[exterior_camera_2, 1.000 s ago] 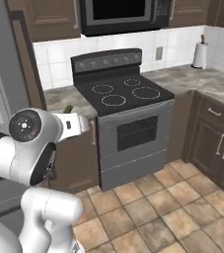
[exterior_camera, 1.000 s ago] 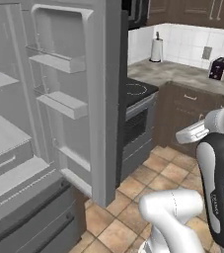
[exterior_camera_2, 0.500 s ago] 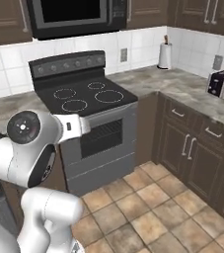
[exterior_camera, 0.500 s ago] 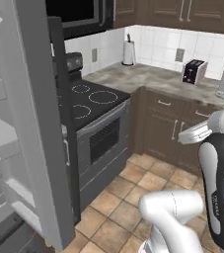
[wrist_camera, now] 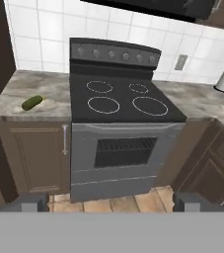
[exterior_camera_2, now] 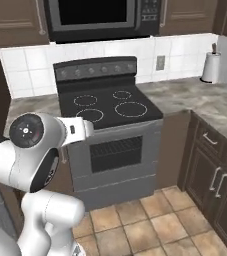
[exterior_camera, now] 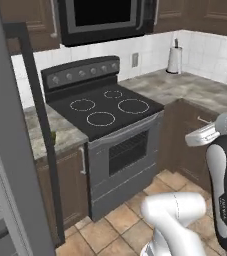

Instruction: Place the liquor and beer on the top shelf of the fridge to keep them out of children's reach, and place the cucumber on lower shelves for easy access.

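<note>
Facing the stove [wrist_camera: 126, 106], the gripper [wrist_camera: 111, 201] hangs spread wide and empty, its two dark fingertips [wrist_camera: 34, 201] low in the hand view, above the floor tiles [wrist_camera: 118, 203]. The cucumber [wrist_camera: 32, 102] lies well apart from it, up and to the left in that view, flat on the marbled counter [wrist_camera: 15, 94] left of the stove. Its long axis runs diagonally, far end angled toward the cooktop. The fridge [exterior_camera: 10, 165] door edge stands at the near left.

Arm [exterior_camera_2: 35, 150] folded, jaws wide apart
</note>
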Tool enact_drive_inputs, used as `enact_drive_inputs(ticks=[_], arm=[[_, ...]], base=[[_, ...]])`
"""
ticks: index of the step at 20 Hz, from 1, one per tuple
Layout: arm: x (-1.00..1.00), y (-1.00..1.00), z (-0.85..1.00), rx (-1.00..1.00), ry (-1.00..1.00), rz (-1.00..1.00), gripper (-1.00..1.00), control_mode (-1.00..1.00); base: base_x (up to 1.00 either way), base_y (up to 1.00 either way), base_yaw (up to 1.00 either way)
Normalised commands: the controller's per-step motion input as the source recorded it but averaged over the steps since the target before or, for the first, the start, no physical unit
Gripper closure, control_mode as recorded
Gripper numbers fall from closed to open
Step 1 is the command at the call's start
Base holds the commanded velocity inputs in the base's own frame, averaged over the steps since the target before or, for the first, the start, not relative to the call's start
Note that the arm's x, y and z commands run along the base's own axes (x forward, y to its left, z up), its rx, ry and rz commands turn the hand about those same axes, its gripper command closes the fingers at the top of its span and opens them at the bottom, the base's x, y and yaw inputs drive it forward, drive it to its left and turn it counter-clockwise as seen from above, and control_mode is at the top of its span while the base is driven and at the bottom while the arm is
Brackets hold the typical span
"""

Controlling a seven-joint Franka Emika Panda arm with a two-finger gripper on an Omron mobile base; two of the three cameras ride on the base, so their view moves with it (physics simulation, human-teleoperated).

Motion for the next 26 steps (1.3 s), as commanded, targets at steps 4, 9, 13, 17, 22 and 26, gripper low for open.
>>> enact_drive_inputs(ticks=[4,9,13,17,22,26], arm=[[0.00,0.00,0.00,0.00,0.00,0.00,-1.00,1.00],[0.00,0.00,0.00,0.00,0.00,0.00,-1.00,1.00],[0.00,0.00,0.00,0.00,0.00,0.00,-1.00,1.00],[0.00,0.00,0.00,0.00,0.00,0.00,-1.00,1.00],[0.00,0.00,0.00,0.00,0.00,0.00,-1.00,1.00],[0.00,0.00,0.00,0.00,0.00,0.00,-1.00,1.00]], base=[[0.73,0.00,0.61],[0.80,0.00,0.62],[0.73,-0.09,0.57],[0.51,-0.52,0.52],[0.38,-0.62,0.51],[0.39,-0.40,0.48]])
